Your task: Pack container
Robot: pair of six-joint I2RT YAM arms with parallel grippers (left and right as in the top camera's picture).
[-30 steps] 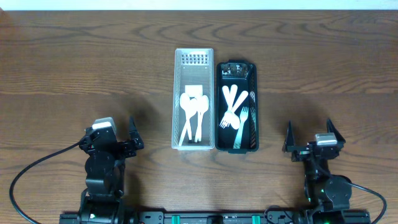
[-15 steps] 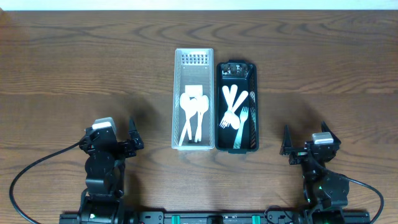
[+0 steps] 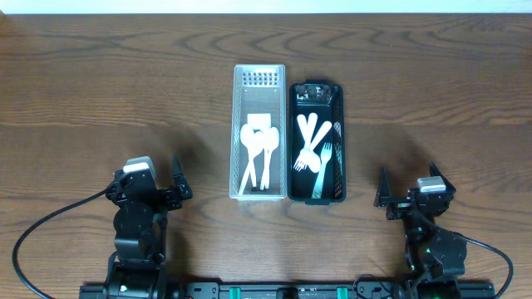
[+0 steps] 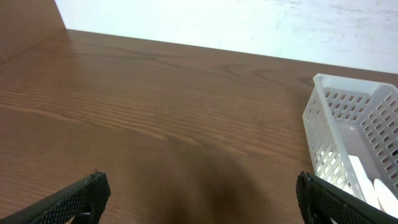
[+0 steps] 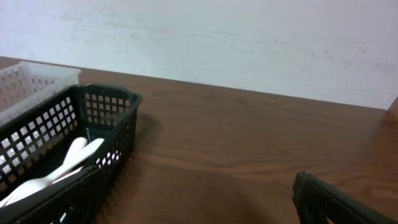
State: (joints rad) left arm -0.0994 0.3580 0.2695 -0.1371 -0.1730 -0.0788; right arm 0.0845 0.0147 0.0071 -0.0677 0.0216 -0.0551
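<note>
The right gripper [image 3: 410, 189] has barely moved; it and the left gripper [image 3: 150, 184] gape empty. Best descend straight into the black basket [image 3: 316, 84], clear of its walls.

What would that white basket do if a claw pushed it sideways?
The white basket looks like thin, perforated plastic, so probably light; it would likely slide on the smooth table. Being long and low, it seems unlikely to tip. The loose spoons inside may rattle.

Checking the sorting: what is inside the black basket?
White forks lie overlapping in the black basket. A shiny thing sits at its far end; what it is I cannot tell. Anything beneath the forks is covered.
</note>
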